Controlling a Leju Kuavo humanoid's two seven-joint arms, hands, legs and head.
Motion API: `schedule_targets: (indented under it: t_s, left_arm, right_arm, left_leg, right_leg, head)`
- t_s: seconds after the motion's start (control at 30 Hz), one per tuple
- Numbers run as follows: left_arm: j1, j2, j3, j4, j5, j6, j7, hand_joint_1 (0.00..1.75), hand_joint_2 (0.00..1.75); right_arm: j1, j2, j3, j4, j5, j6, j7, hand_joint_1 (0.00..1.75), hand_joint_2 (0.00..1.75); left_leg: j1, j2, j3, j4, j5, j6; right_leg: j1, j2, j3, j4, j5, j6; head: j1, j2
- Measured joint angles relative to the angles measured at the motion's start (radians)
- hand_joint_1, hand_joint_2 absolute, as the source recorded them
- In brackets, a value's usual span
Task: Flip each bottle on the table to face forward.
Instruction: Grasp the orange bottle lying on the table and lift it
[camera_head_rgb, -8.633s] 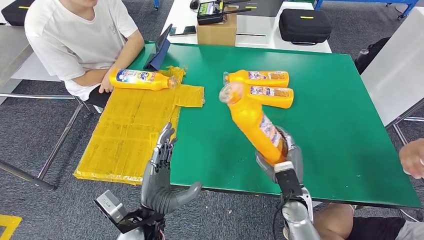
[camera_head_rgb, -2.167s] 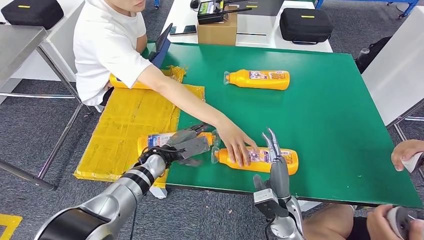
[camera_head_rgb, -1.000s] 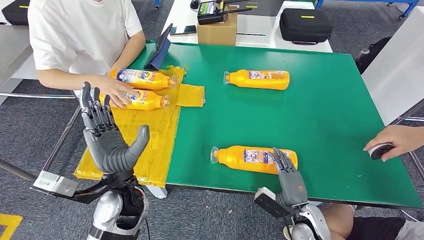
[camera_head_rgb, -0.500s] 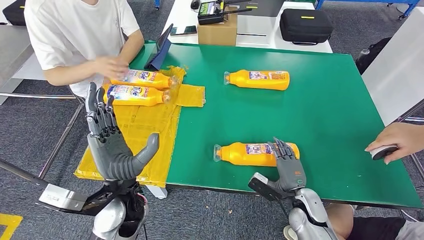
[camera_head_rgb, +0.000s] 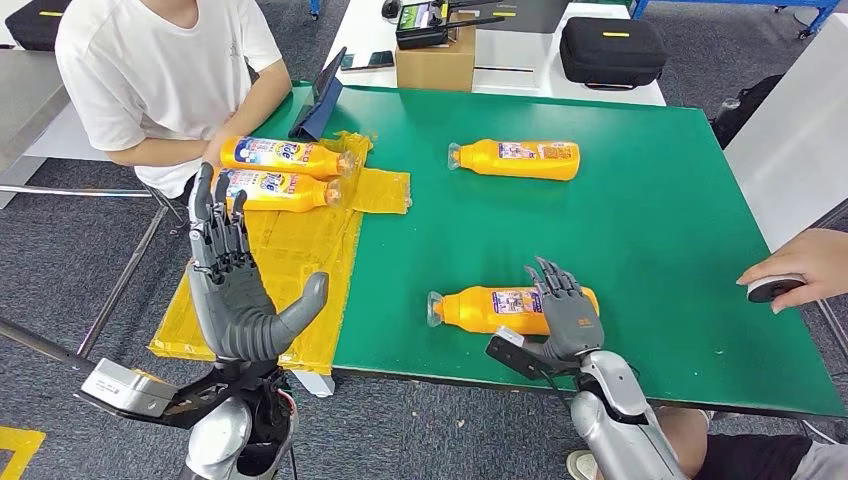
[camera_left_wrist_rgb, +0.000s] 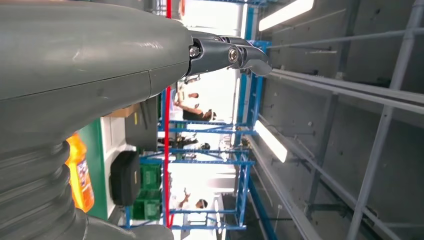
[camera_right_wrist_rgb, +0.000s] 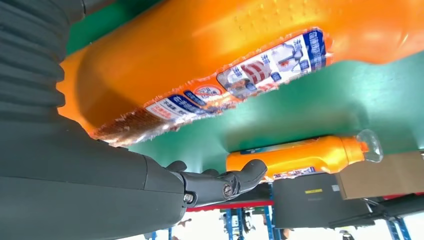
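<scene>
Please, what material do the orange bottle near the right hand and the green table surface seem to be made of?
Orange bottle: likely glossy plastic; it shows soft highlights, a clear cap and a printed film label. Green table surface: probably a matte mat or felt-like covering, since it gives almost no glare; the exact material is unclear.

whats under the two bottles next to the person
A yellow sheet lies under both bottles, overhanging the green table. What lies beneath the sheet is covered.
</scene>
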Motion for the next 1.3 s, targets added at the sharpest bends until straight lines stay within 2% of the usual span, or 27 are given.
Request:
schedule_targets:
  t_s: [0.13, 0.3, 0.57, 0.63, 0.7, 0.77, 1.03, 1.2, 1.3]
  left_arm:
    - [0.006, 0.001, 0.004, 0.0, 0.008, -0.022, 0.011, 0.0, 1.75]
    - [0.018, 0.001, 0.009, 0.0, -0.001, -0.032, 0.039, 0.0, 1.75]
    - [0.028, 0.001, 0.019, 0.013, -0.035, -0.046, 0.075, 0.0, 1.75]
    - [0.03, 0.001, 0.021, 0.018, -0.04, -0.049, 0.079, 0.0, 1.75]
    - [0.031, 0.001, 0.022, 0.023, -0.043, -0.051, 0.083, 0.0, 1.75]
    - [0.031, 0.001, 0.023, 0.028, -0.043, -0.052, 0.087, 0.0, 1.75]
    - [0.029, 0.001, 0.025, 0.048, -0.021, -0.087, 0.106, 0.0, 1.75]
    - [0.025, 0.001, 0.021, 0.069, -0.008, -0.103, 0.108, 0.0, 1.75]
    - [0.025, 0.002, 0.017, 0.076, -0.005, -0.105, 0.103, 0.0, 1.75]
  right_arm:
    - [-0.031, -0.005, 0.015, 0.007, 0.019, 0.049, 0.056, 0.0, 1.75]
    - [-0.087, -0.02, 0.035, 0.067, 0.05, 0.191, 0.174, 0.0, 1.75]
    - [-0.154, -0.042, 0.061, 0.16, 0.052, 0.24, 0.205, 0.0, 1.75]
    - [-0.164, -0.051, 0.066, 0.173, 0.048, 0.248, 0.205, 0.22, 1.75]
    - [-0.171, -0.059, 0.07, 0.182, 0.044, 0.253, 0.2, 1.06, 1.75]
    - [-0.176, -0.068, 0.075, 0.189, 0.041, 0.257, 0.187, 1.71, 1.75]
    - [-0.207, -0.097, 0.092, 0.216, -0.029, 0.311, 0.106, 1.75, 1.75]
    - [-0.222, -0.124, 0.092, 0.233, -0.147, 0.378, 0.01, 1.75, 1.75]
    - [-0.211, -0.138, 0.092, 0.231, -0.234, 0.381, -0.041, 1.75, 1.75]
  left_leg:
    - [0.0, 0.0, 0.0, 0.0, 0.0, 0.0]
    - [0.0, 0.0, 0.0, 0.0, 0.0, 0.0]
    - [0.0, 0.0, 0.004, 0.0, 0.0, 0.0]
    - [0.0, 0.0, 0.005, 0.0, 0.0, 0.0]
    - [0.0, 0.0, 0.006, 0.0, 0.0, 0.0]
    - [0.0, 0.0, 0.006, 0.0, 0.0, 0.0]
    - [0.0, 0.0, 0.006, 0.0, 0.0, 0.001]
    - [0.0, 0.0, 0.007, 0.0, 0.0, 0.001]
    - [0.0, 0.0, 0.007, 0.0, 0.0, 0.001]
  right_leg:
    - [0.0, 0.0, 0.0, 0.0, 0.0, 0.0]
    - [0.0, 0.0, 0.0, 0.0, 0.0, 0.0]
    - [0.0, 0.0, 0.003, 0.0, 0.0, 0.0]
    - [0.0, 0.0, 0.004, -0.001, 0.0, 0.0]
    - [0.0, 0.0, 0.005, -0.001, 0.0, 0.0]
    - [0.0, 0.0, 0.006, -0.001, 0.0, 0.0]
    - [0.0, 0.0, 0.006, -0.001, 0.0, 0.001]
    - [0.0, 0.0, 0.006, -0.001, 0.0, 0.001]
    - [0.0, 0.0, 0.006, -0.001, 0.0, 0.001]
  head:
    - [0.0, 0.0]
    - [0.0, 0.0]
    - [0.0, 0.0]
    - [0.0, 0.0]
    - [0.0, 0.0]
    - [0.0, 0.0]
    - [0.0, 0.0]
    - [0.0, 0.0]
    - [0.0, 0.0]
